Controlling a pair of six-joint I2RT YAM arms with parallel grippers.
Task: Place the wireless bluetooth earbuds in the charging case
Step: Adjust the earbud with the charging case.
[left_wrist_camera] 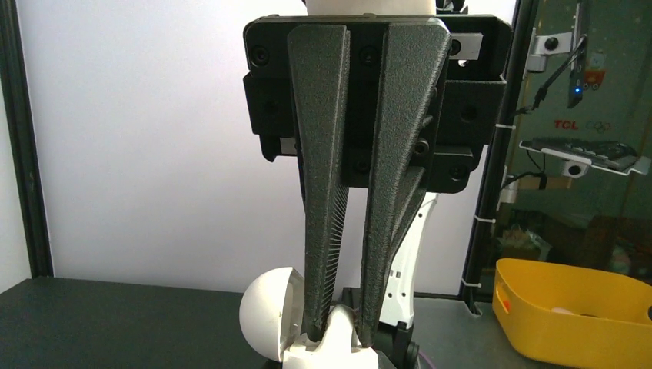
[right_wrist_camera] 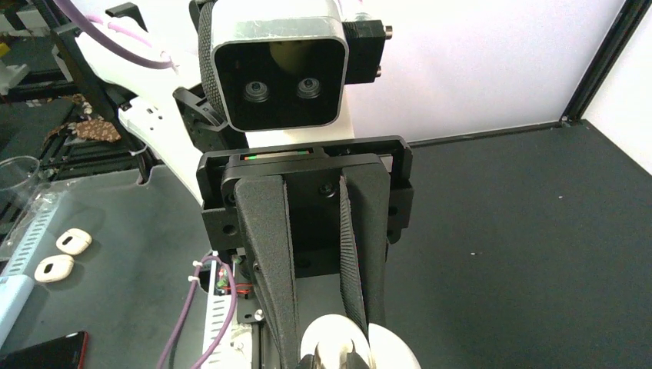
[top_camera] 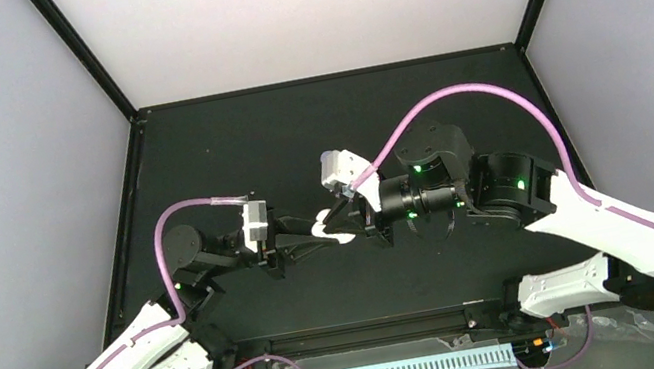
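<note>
Left gripper [left_wrist_camera: 337,332] is narrow, clamped on the white case [left_wrist_camera: 265,311] at mid-table. Right gripper [right_wrist_camera: 330,354] faces it tip to tip from the right, directly at the case. Its jaws are narrow around something small; can't tell if it's a bud.

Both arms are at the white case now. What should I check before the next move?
1. Left gripper grip on the case: ok, both fingers pinch its white body.
2. Lid open: ok, the rounded lid looks swung aside to the left in the left wrist view.
3. Right gripper holding an earbud: cannot tell, its fingertips are cut off at the picture's edge.
4. Earbud seated in the case: cannot tell, no socket shows in any view.
5. Arms aligned: ok, both grippers meet at the case in the top view.
</note>
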